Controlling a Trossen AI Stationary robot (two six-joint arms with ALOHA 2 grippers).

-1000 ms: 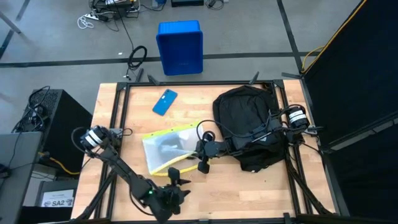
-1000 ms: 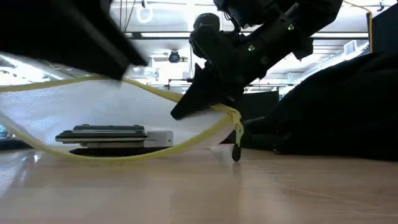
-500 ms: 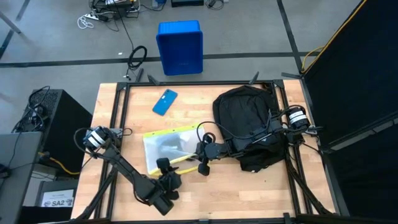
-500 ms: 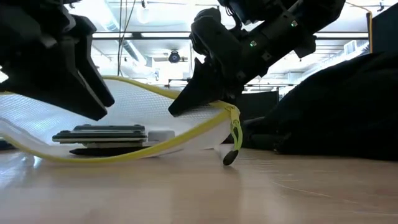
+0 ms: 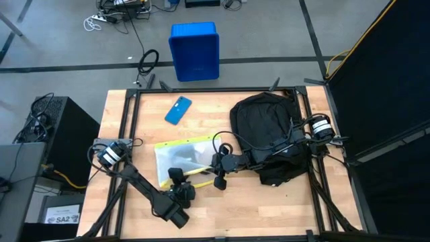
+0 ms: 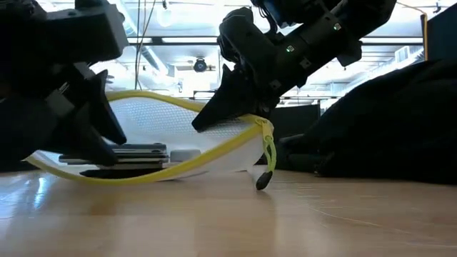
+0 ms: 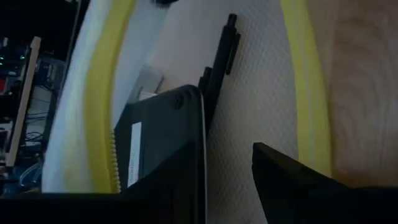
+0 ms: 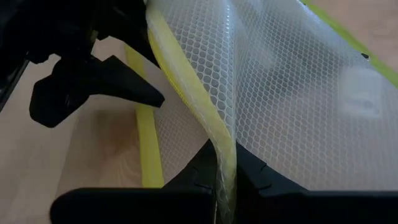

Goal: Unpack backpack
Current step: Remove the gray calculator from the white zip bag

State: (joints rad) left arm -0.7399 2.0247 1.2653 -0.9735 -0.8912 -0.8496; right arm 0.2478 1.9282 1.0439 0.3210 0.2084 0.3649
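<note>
At centre frame, the right gripper (image 5: 216,163) pinches the yellow edge of a mesh pouch (image 5: 180,158) (a dark notebook (image 6: 118,153) inside). The left gripper (image 5: 176,179) sits parted at the pouch's mouth, around the notebook; whether it grips cannot be told. The backpack (image 5: 265,131) lies right of centre.

One backpack (image 5: 265,131), one mesh pouch (image 5: 183,160), one blue phone (image 5: 178,110), one blue bin (image 5: 194,51), two grippers.
</note>
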